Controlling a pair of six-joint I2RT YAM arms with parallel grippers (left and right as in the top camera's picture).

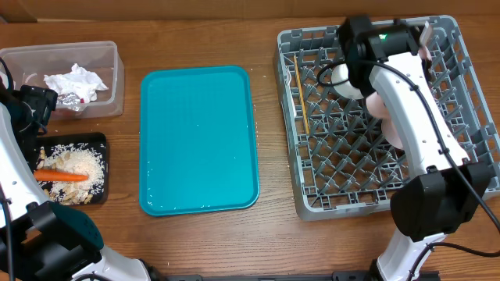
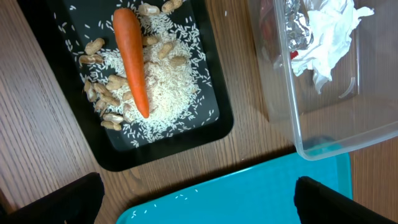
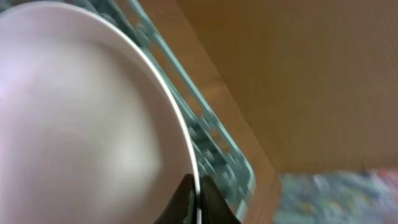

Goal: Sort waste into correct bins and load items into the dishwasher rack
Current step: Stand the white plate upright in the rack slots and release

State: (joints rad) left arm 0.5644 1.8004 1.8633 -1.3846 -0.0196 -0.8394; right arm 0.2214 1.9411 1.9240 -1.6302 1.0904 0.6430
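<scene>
Plate (image 3: pixel 81 124) fills the left of the right wrist view, its thin rim pinched between the pressed-together fingers of the right gripper (image 3: pixel 198 196), over the grey rack (image 1: pixel 291 133) at the right of the overhead view. 1 chopstick (image 1: pixel 301 94) lies along the rack's left side. At far left, the left gripper (image 2: pixel 199 202) hangs spread wide by the black tray (image 2: pixel 214 127) holding the carrot (image 2: pixel 132 59) and rice (image 2: pixel 165 87), beside the clear tub (image 2: pixel 323 124) with napkins (image 2: pixel 329 37) and a wrapper (image 2: pixel 295 25).
</scene>
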